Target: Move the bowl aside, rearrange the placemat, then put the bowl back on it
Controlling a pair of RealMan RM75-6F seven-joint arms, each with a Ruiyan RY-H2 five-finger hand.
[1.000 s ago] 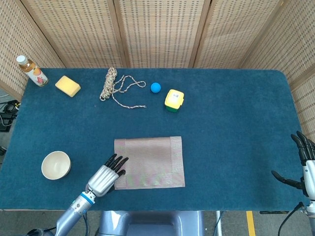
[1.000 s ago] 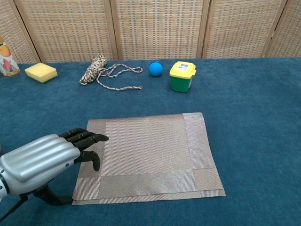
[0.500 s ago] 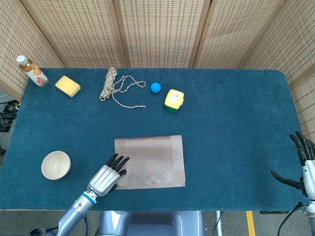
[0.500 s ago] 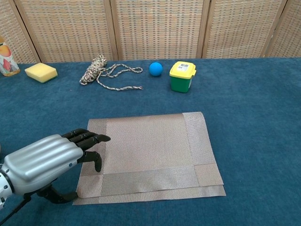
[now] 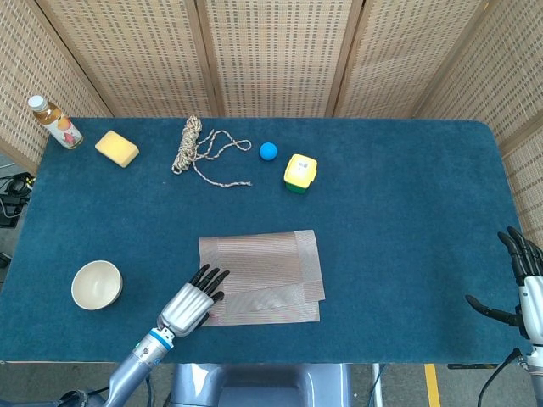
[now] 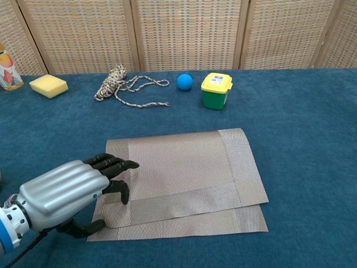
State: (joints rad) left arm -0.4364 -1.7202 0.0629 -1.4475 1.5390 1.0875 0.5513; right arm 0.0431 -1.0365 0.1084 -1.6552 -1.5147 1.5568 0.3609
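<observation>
The grey-brown woven placemat [image 5: 263, 267] lies near the table's front middle. It shows as two layers, the upper one skewed so the lower one peeks out along the near edge. My left hand [image 5: 191, 303] is at the mat's near left corner. Its fingers [image 6: 114, 164] lie on the upper layer and its thumb sits at the lifted corner. The cream bowl [image 5: 96, 284] stands on the cloth, left of the mat and apart from it. My right hand [image 5: 522, 292] hovers at the far right edge, fingers spread, holding nothing.
Along the back stand a bottle [image 5: 55, 122], a yellow sponge [image 5: 116, 147], a coiled rope [image 5: 199, 148], a blue ball [image 5: 268, 151] and a small green box with a yellow lid [image 5: 299, 173]. The blue tablecloth [image 5: 407, 220] stretches to the right.
The mat's upper layer has slid away from me and turned slightly, uncovering more of the lower layer. My left hand shifted a little right with it. The bowl and right hand stayed put.
</observation>
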